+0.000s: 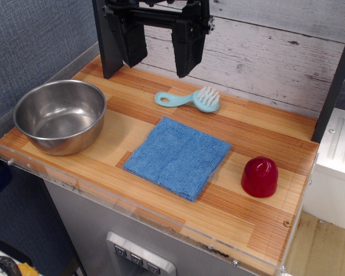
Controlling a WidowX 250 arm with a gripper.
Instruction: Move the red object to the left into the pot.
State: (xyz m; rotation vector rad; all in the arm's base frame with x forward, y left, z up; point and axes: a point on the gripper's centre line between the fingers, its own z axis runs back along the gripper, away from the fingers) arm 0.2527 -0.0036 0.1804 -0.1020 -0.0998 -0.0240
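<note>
The claw (161, 49) hangs wide open and empty at the far side of the tabletop (247, 135), so the reach has not begun. The red object (259, 176) stands near right; the pot (60, 115) sits empty far left. Next, the claw must descend over the red object.

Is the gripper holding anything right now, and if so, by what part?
Nothing is held. The gripper hangs open above the counter, and the red object sits untouched at the right.
</note>
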